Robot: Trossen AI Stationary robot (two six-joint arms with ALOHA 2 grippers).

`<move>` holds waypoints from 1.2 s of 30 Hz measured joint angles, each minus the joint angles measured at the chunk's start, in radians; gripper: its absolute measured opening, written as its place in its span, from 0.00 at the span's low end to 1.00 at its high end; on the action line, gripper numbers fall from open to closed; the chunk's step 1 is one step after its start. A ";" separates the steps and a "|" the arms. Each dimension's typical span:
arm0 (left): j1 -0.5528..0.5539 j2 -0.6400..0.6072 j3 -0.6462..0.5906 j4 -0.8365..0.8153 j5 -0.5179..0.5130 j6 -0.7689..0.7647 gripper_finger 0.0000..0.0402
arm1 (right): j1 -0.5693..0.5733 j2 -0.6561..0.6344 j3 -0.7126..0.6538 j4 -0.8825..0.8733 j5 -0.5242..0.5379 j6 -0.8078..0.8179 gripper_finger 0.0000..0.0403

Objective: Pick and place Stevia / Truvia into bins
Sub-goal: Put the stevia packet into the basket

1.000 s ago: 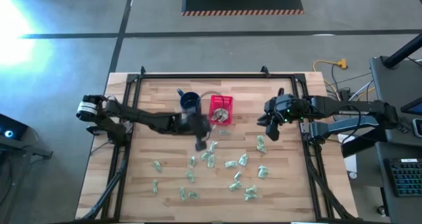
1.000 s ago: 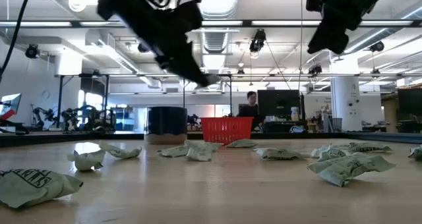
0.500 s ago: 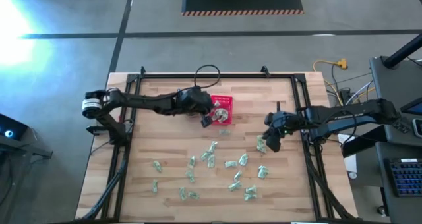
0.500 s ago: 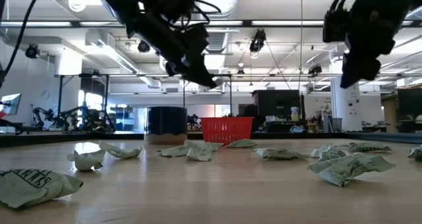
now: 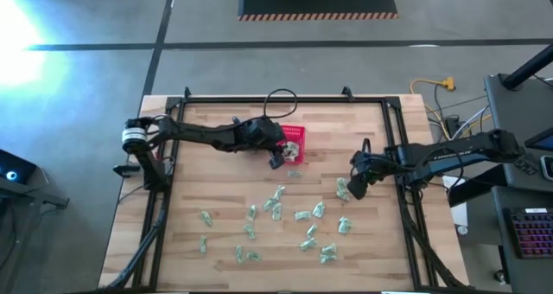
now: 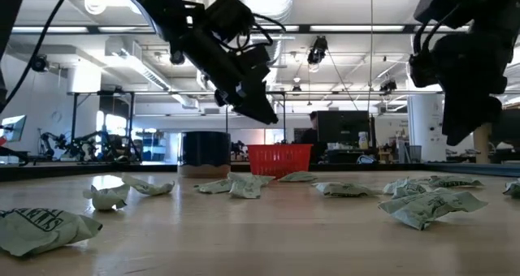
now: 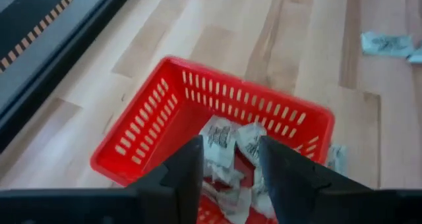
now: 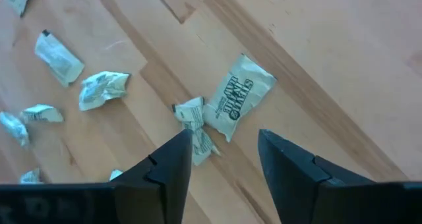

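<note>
The red basket (image 5: 294,142) stands at the table's far middle with several green-and-white sachets (image 7: 231,148) inside. My left gripper (image 7: 227,168) is open just above the basket's near left side (image 5: 278,155), its fingers apart over the sachets in it. My right gripper (image 8: 224,161) is open above two sachets: a flat printed one (image 8: 239,104) and a crumpled one (image 8: 194,121), at the table's right (image 5: 342,188). It hangs clear of the table in the low view (image 6: 465,122). Many more sachets (image 5: 278,209) lie loose on the wood.
A dark blue mug (image 6: 205,150) stands left of the basket (image 6: 279,159); my left arm covers it in the high view. Loose sachets spread over the table's near half (image 5: 251,255). A black frame (image 5: 164,138) runs along the table's edges.
My left gripper has gone from the loose sachets at the table's middle toward the far edge, and now hangs over the basket. My right gripper has gone toward the near edge and down, toward the sachets at the right.
</note>
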 joint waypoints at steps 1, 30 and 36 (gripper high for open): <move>0.000 -0.008 0.002 -0.008 0.004 0.000 0.35 | 0.000 0.004 -0.002 0.005 0.001 0.009 0.43; -0.027 -0.347 0.000 -0.116 0.015 -0.001 0.37 | 0.018 0.430 0.068 0.176 0.140 0.082 0.45; -0.044 -0.363 -0.001 -0.162 0.015 -0.003 0.37 | 0.021 0.481 0.077 0.192 0.160 0.086 0.45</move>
